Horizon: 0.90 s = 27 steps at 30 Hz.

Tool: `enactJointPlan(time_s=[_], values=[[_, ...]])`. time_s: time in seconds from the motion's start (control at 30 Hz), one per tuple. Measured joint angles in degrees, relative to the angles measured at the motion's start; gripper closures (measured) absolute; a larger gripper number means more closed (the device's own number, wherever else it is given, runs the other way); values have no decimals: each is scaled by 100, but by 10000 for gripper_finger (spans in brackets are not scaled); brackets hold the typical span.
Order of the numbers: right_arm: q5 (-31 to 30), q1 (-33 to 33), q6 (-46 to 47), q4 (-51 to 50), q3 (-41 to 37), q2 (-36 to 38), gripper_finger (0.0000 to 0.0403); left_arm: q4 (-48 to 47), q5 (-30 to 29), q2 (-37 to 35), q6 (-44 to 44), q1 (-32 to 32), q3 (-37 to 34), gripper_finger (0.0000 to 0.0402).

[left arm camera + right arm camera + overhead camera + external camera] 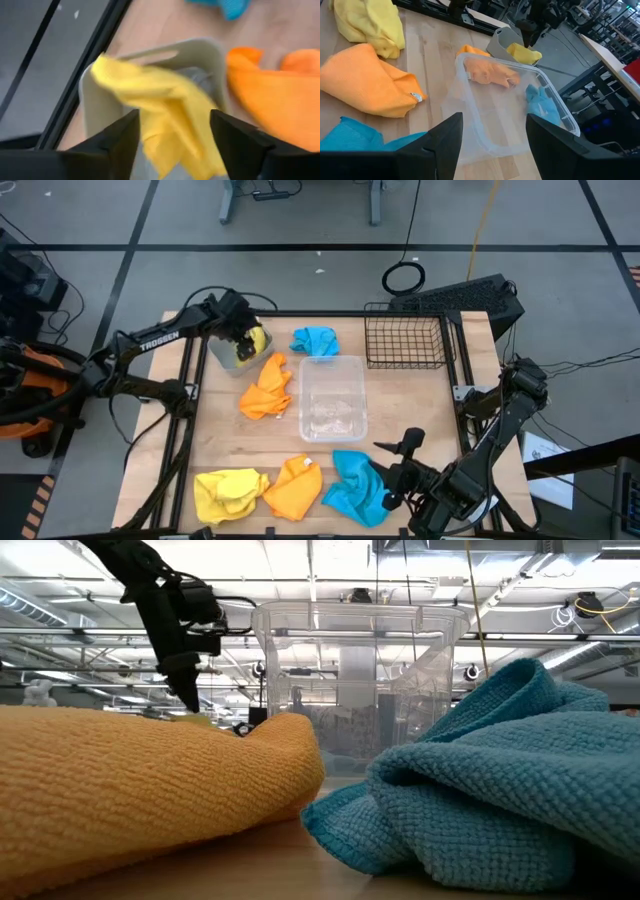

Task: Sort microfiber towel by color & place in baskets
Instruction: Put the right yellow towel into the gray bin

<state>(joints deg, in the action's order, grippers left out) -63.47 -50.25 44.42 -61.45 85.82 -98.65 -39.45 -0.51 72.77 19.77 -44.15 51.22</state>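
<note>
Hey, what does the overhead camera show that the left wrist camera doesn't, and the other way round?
Only the high view shows the black wire-mesh basket, the clear plastic tub, the right gripper by a blue towel, and the yellow towel at the near edge.

Only the left wrist view shows the left gripper's fingers spread, the cloth lying below them.

Both show the yellow towel at the grey bin and the orange towel beside it.

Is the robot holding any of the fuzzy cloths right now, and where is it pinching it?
No. The left gripper is open over a yellow towel draped in the grey bin. The right gripper is open and empty.
</note>
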Motion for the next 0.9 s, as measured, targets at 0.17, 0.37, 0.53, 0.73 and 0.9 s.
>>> enactJointPlan(time_s=[0.17, 0.37, 0.53, 0.73, 0.9], values=[[-104, 22, -10, -2, 0, 0, 193, 296, -138, 2, 4, 395, -2, 240], [-102, 30, -10, -2, 0, 0, 193, 488, -355, 2, 41, 611, -4, 292], [-102, 30, -12, -4, 0, 0, 193, 280, -774, 124, 484, 622, -13, 272], [-104, 30, -56, -8, 0, 0, 193, 520, -885, 410, 1026, 683, -13, 186], [-103, 30, -35, -7, 0, 0, 193, 627, -1423, 732, 1766, 670, -13, 128]])
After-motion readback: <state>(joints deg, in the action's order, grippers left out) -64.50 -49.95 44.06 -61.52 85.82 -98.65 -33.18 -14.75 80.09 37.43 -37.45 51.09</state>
